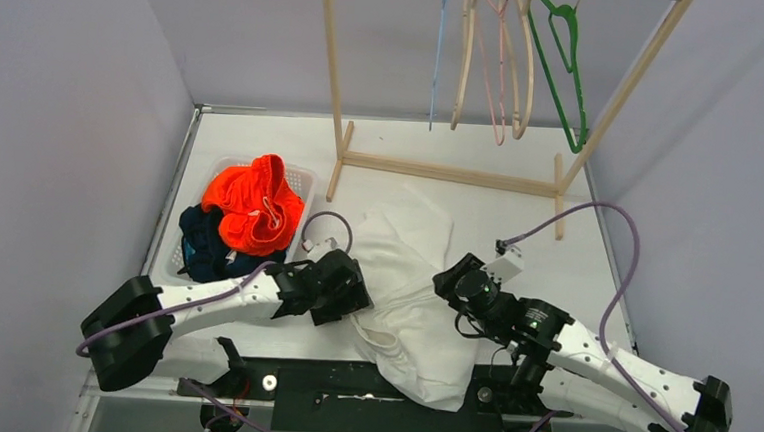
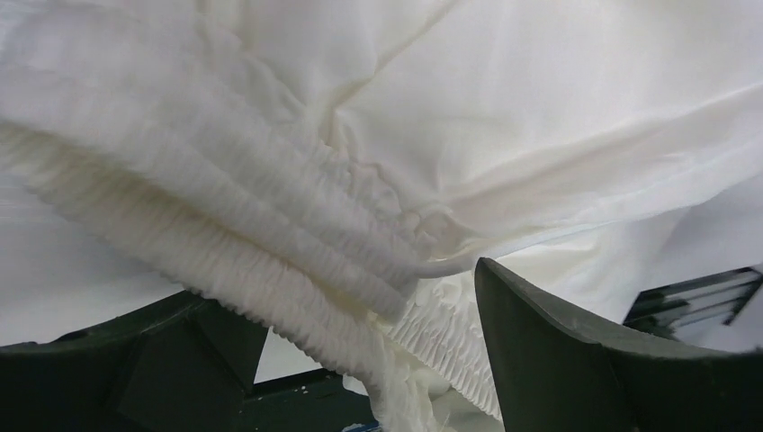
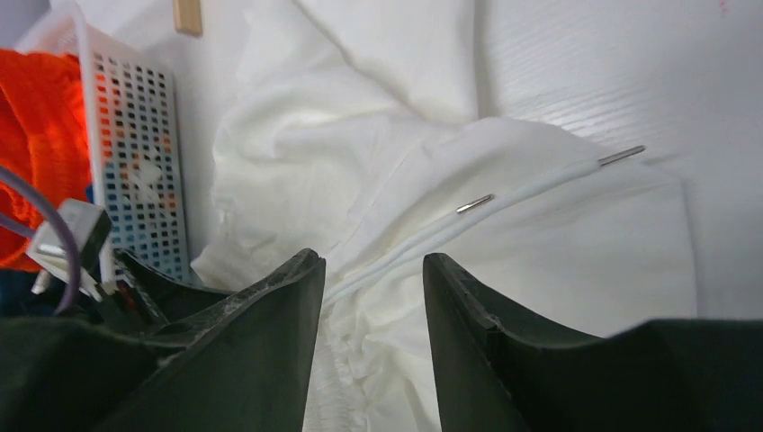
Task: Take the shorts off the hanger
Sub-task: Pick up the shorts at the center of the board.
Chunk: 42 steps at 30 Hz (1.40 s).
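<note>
- Your left gripper (image 2: 333, 283) stands wide open. Its two dark fingers sit well apart, and the gathered elastic waistband (image 2: 270, 225) of the white shorts (image 1: 412, 308) droops between them, neither finger pinching it
- Your right gripper (image 3: 371, 261) is partly open, with a clear gap between its fingers. The white drawstring (image 3: 531, 184), which has two metal-tipped ends, runs down across the fabric into that gap. The gap is wider than the cord, so nothing is clamped
- From above, the two grippers face each other across the white shorts, the left one at the cloth's left edge and the right one at its right edge
- The white shorts lie crumpled on the table (image 1: 518, 214), off any hanger. They run from near the foot of the rack down to the near edge between the arm bases
- Just left of the left gripper is a white perforated basket (image 1: 305, 181). In it, bright orange shorts (image 1: 254, 203) are heaped on top of dark navy shorts (image 1: 201, 245)
- At the back of the table stands a wooden rack (image 1: 441, 170). Several hangers (image 1: 513, 64) hang from it, one of them green, well apart from both grippers
</note>
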Each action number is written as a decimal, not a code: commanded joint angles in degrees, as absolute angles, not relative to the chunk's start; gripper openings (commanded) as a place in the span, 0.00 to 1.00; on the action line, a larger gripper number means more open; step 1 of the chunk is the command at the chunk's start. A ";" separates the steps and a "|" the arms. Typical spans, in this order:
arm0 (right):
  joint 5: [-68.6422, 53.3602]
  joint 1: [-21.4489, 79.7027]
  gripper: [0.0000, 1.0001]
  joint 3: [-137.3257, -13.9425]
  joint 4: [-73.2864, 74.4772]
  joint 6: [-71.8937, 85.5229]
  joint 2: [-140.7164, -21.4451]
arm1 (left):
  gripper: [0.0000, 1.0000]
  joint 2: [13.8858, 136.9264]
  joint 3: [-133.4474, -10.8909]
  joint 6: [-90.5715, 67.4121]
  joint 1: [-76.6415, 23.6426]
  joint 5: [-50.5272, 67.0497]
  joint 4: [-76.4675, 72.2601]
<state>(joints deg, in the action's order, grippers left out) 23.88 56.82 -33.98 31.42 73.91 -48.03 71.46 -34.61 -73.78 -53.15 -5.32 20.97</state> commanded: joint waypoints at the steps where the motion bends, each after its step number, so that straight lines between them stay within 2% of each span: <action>1: 35.02 57.38 0.46 -32.73 37.19 79.04 -41.02 | 0.80 78.08 -42.73 -69.99 -60.25 -15.01 29.25; 4: 35.41 57.33 0.47 -31.81 38.04 80.62 -38.69 | 0.79 84.58 -48.33 -68.82 -62.54 -17.69 33.73; 6: 35.07 57.38 0.47 -31.44 38.25 80.96 -38.42 | 0.73 87.64 -49.86 -67.27 -63.05 -17.83 34.29; 11: 33.31 57.48 0.48 -31.20 38.14 81.43 -40.14 | 0.26 87.27 -50.16 -64.69 -63.13 -17.75 31.38; 13: 32.61 57.45 0.48 -31.35 37.35 80.53 -40.86 | 0.02 84.64 -52.08 -62.61 -63.10 -20.42 32.81; 19: 33.17 57.52 0.49 -31.73 36.76 79.74 -41.33 | 0.00 70.64 -63.36 -51.44 -62.20 -37.16 40.63; 22: 34.06 57.50 0.49 -31.58 36.81 79.82 -40.88 | 0.00 63.51 -67.40 -41.83 -61.98 -39.90 37.90; 26: 34.80 57.53 0.49 -31.34 36.82 80.28 -39.99 | 0.00 57.88 -70.51 -29.98 -61.83 -32.72 35.65; 30: 35.01 57.57 0.49 -30.84 37.09 81.07 -39.41 | 0.00 57.27 -70.64 -25.20 -61.87 -24.42 37.89; 37: 35.07 57.56 0.49 -30.31 36.89 81.74 -39.42 | 0.00 66.00 -60.93 -26.10 -62.03 -1.56 31.04; 41: 35.25 57.56 0.49 -30.75 37.64 81.60 -39.67 | 0.00 69.62 -57.29 -27.11 -60.87 -0.81 24.44; 42: 35.32 57.52 0.49 -30.76 37.92 81.68 -39.64 | 0.03 70.58 -56.89 -27.00 -59.55 -1.31 23.54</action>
<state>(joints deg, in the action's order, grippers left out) 31.48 57.10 -30.09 38.28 80.49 -39.64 70.04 -57.45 -27.75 -61.80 -6.66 32.27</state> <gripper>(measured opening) 0.489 0.061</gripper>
